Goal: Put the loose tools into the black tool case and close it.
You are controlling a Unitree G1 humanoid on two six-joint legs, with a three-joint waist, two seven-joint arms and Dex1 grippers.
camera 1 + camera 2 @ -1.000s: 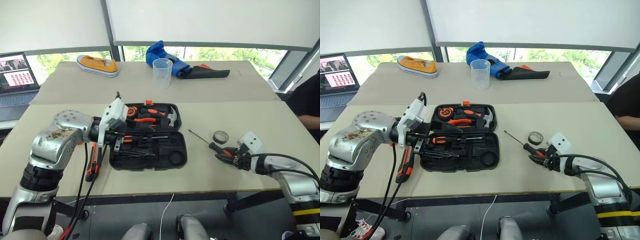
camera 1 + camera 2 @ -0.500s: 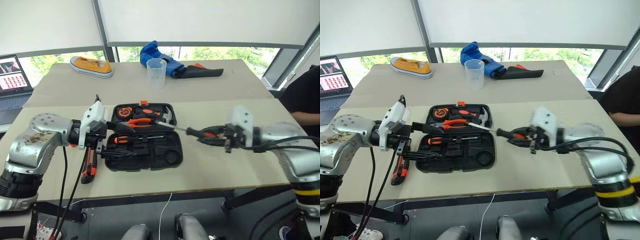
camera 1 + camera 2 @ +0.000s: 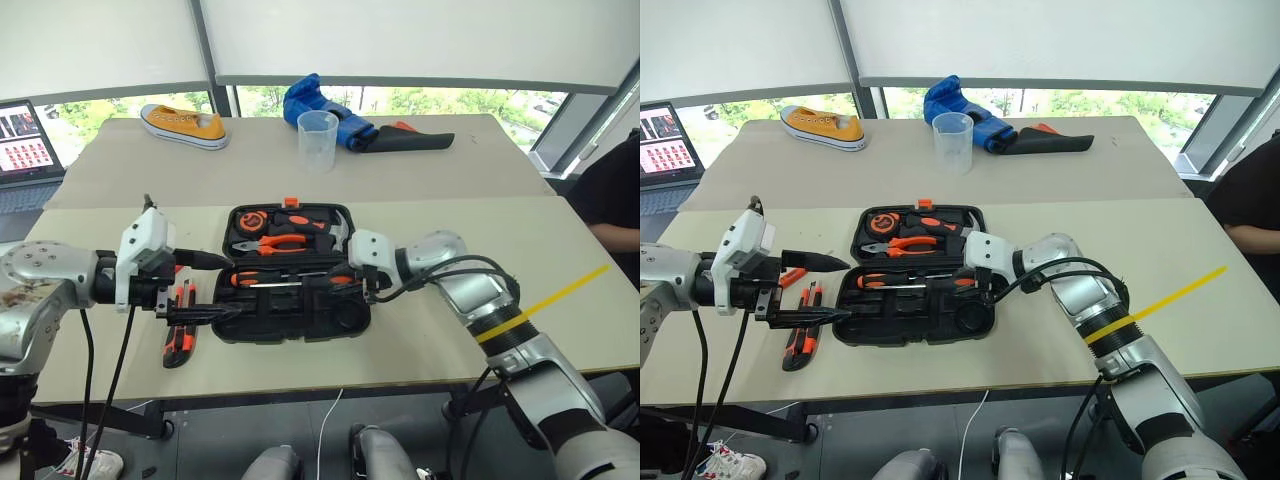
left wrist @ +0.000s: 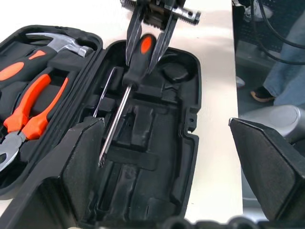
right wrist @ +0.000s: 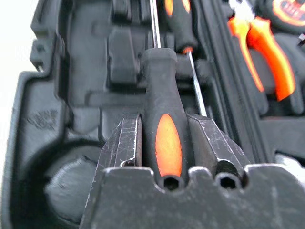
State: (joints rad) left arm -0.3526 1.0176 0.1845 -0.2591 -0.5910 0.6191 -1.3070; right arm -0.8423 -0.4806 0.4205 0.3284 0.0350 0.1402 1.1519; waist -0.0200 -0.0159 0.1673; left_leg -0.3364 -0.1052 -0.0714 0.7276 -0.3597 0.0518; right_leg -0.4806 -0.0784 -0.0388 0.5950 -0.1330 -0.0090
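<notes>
Left wrist view has the right arm reaching across the open black tool case (image 3: 295,270), which sits mid-surface, fingers (image 4: 134,36) clamped on a black-and-orange screwdriver (image 4: 137,59) over the front half, while the left gripper (image 3: 215,285) hangs spread wide at the case's left edge, no readable labels.

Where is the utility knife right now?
The utility knife lies on the table's left side, just outside the open tool case, under the left gripper.
</notes>
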